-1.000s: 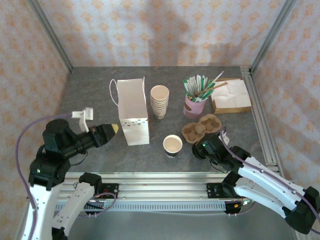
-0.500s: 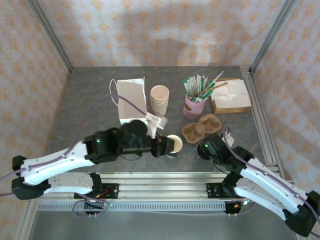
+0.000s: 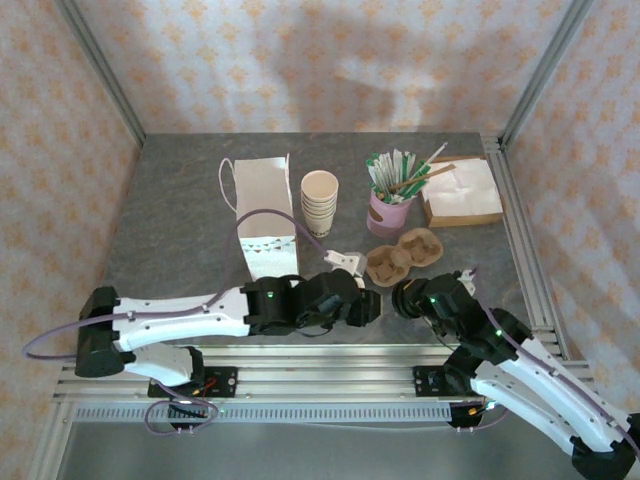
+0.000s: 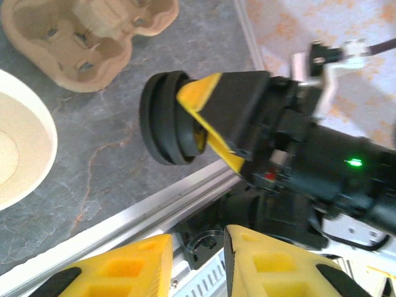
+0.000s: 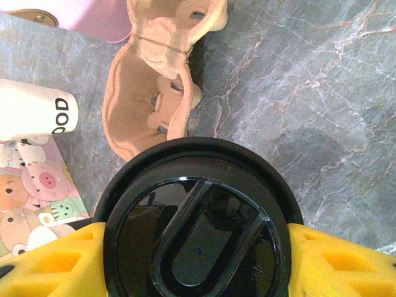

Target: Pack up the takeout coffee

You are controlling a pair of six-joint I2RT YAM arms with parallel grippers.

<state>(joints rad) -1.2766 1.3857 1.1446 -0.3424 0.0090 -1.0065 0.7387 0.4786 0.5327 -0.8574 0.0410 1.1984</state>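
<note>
Cup [image 4: 17,145] at left edge of left wrist view, standing on grey table [image 4: 105,154]; it sits off to the left of and beyond the left gripper [image 4: 198,263], apart from it, not between its fingers; left gripper fingers [image 4: 117,269] parted with a narrow gap, nothing in it. In top view the left arm stretches across from the left along the table's near edge and covers the cup.

Cup look: open-topped, round pale rim, cream inside; only part of it in frame, outer wall can't be seen.

Right gripper [image 5: 197,263] pinching a black lid [image 5: 198,229] by its rim, one yellow finger on each side; lid is round with a raised U-shaped marking on top. In left wrist view the lid is held on edge over the table just beyond the rail [image 4: 124,229]; near the cup but not touching, bare table between them.

Pulp carrier [image 4: 86,31] lies beyond both, close to the cup. White bag [image 3: 268,225] upright further back on the left; stack of cups [image 3: 319,203] just beside it.
</note>
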